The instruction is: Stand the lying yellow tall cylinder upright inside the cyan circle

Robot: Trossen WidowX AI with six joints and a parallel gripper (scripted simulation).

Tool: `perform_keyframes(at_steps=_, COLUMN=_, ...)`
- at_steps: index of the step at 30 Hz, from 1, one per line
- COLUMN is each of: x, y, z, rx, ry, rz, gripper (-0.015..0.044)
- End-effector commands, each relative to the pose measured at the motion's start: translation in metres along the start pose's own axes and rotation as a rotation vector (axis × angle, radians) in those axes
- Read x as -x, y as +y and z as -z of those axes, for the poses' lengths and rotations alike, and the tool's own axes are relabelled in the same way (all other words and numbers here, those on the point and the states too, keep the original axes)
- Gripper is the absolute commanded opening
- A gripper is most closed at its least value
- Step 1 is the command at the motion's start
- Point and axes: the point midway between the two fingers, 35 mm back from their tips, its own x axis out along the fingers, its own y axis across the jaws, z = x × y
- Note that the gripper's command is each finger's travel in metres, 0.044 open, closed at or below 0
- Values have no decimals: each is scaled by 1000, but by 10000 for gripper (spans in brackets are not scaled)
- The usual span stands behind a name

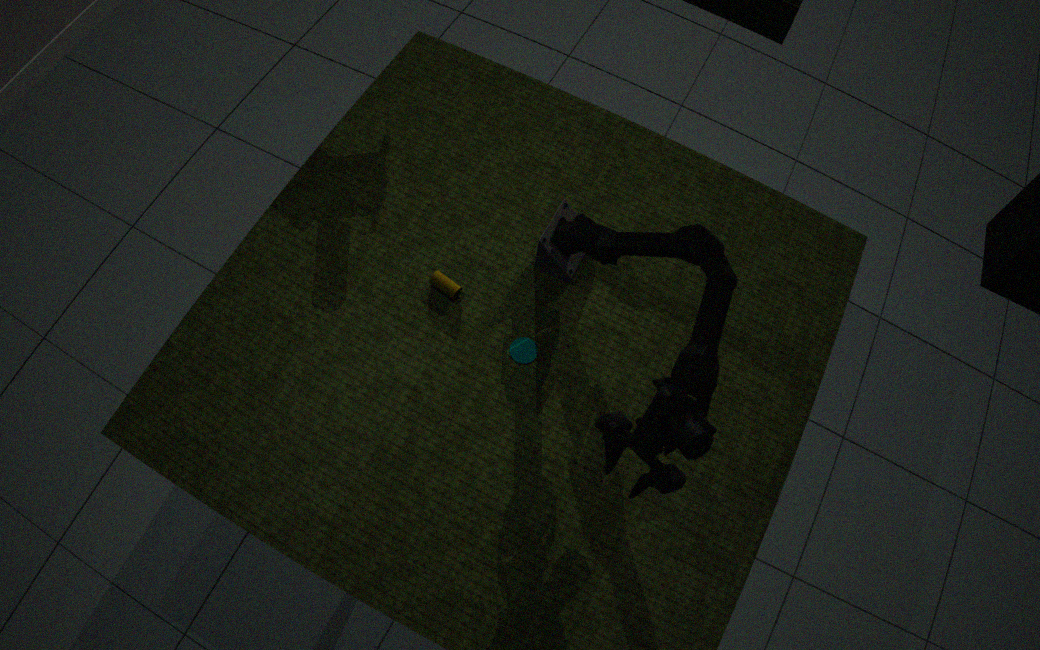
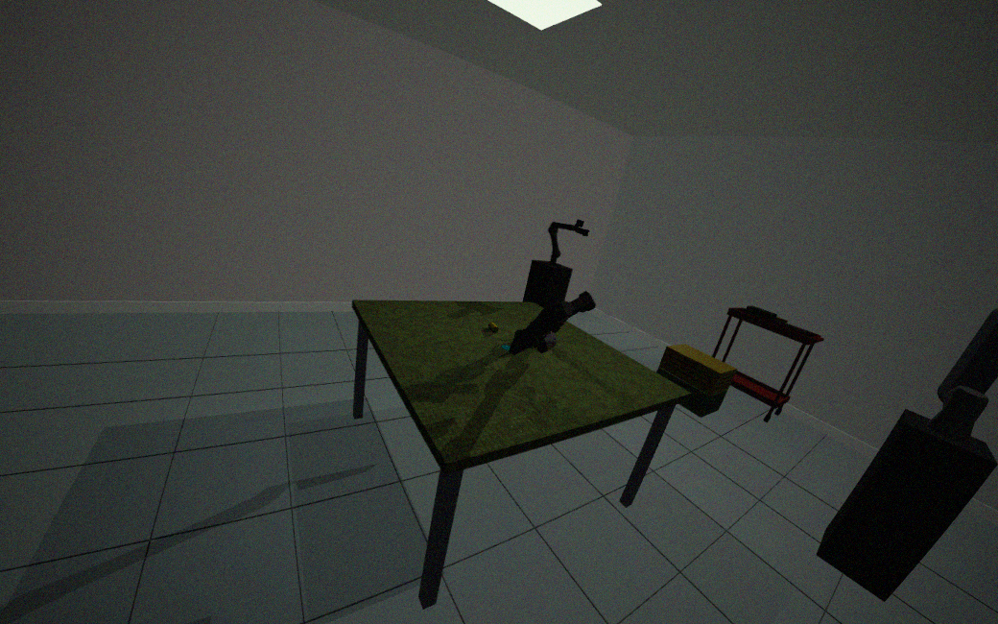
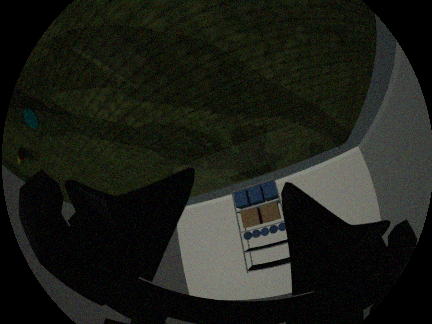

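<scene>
The yellow tall cylinder point(image 1: 445, 284) point(image 2: 492, 326) lies on its side on the green table top. A small yellow bit of it shows dimly at the left edge of the wrist view. The cyan circle point(image 1: 523, 350) point(image 2: 505, 347) point(image 3: 31, 119) is flat on the table, below and right of the cylinder in the top view, with nothing standing in it. My gripper point(image 1: 618, 484) point(image 3: 240, 181) is open, with nothing between its fingers. It hangs above the table, well away from both, lower right of the circle in the top view.
The green table top point(image 1: 306, 459) point(image 2: 588, 412) carries the arm's base plate point(image 1: 569, 268) right of the cylinder. Beyond the table are a yellow-topped box point(image 2: 699, 364), a red cart point(image 2: 776, 324) and dark pedestals point(image 2: 548, 283) with other arms. A shelf point(image 3: 260, 215) shows past my fingers.
</scene>
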Motion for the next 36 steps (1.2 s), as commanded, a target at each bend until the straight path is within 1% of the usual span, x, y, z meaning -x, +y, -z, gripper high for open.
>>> perform_keyframes(at_steps=1, x=-13, y=37, z=30, rx=-33, ry=20, rz=-100, gripper=309)
perform_keyframes(at_steps=9, x=-21, y=103, z=81, rx=-111, ry=53, rz=-261, gripper=309)
perform_keyframes(at_steps=17, x=-16, y=173, z=123, rx=-209, ry=62, rz=-406, gripper=309)
perform_keyframes(at_steps=27, x=5, y=259, z=157, rx=-356, ry=41, rz=-559, gripper=309)
perform_keyframes(at_steps=36, x=32, y=333, z=171, rx=-509, ry=-6, rz=-662, gripper=309)
